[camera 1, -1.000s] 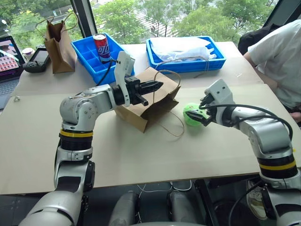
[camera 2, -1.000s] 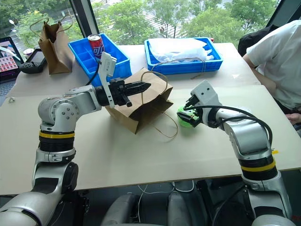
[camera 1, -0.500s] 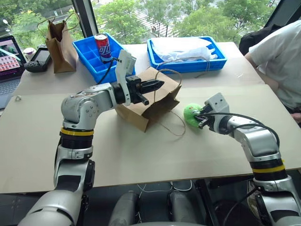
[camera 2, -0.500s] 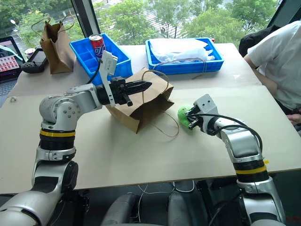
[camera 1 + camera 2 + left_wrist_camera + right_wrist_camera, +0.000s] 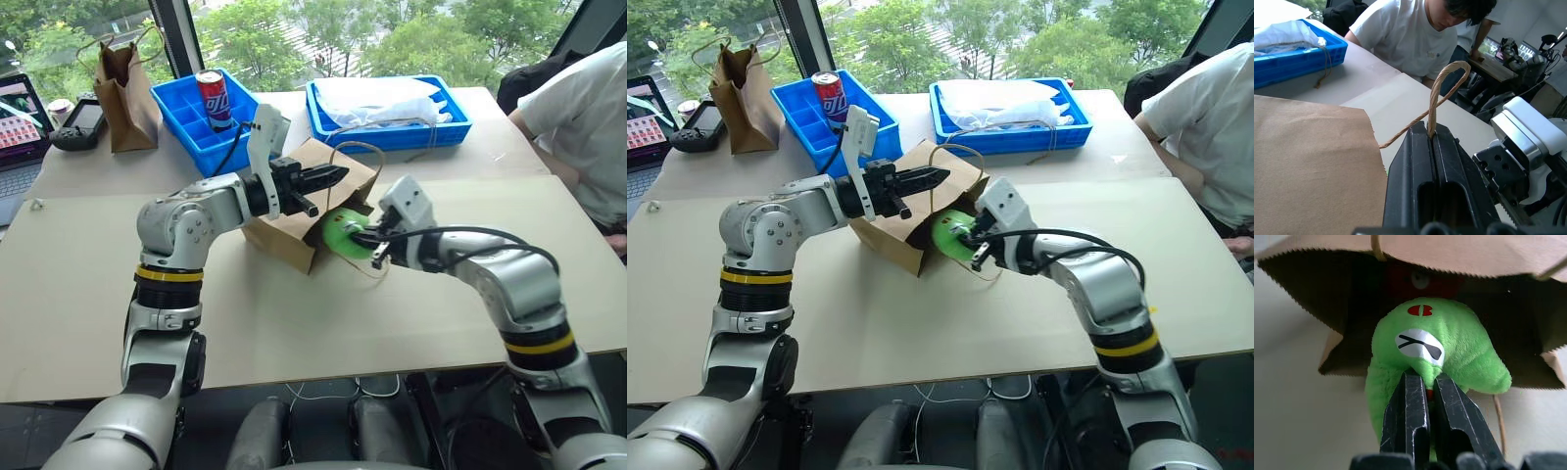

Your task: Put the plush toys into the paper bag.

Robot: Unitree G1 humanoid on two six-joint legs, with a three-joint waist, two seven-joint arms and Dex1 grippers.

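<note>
R gripper (image 5: pixel 370 247): clamped on green plush (image 5: pixel 342 234), fingers (image 5: pixel 1418 406) pinched into its front just under the face; toy held off the desk at the bag mouth, part-way in.
L gripper (image 5: pixel 333 177): fully closed on twine handle (image 5: pixel 1442 93) of paper bag (image 5: pixel 294 230), loop sticks up past the fingertips; holds upper edge of the bag lifted so the mouth gapes toward R arm.
paper bag: light-brown kraft, lying on its side mid-desk, opening faces R gripper; second twine loop trails on desk (image 5: pixel 294 323) under the green toy.
red plush (image 5: pixel 1415 281): inside the bag, dim, behind the green one; one eye visible in R wrist view.
person (image 5: pixel 588 108): white T-shirt, seated at desk's right edge, well apart from the bag.
far side, L to R: laptop (image 5: pixel 15 127), small handheld (image 5: pixel 78 122), darker narrow bag (image 5: pixel 122 93) upright, blue divided tray (image 5: pixel 196 122) w/ soda can (image 5: pixel 211 98) standing in it, blue tray (image 5: pixel 392 122) w/ white plastic bag (image 5: pixel 377 98) in it.
</note>
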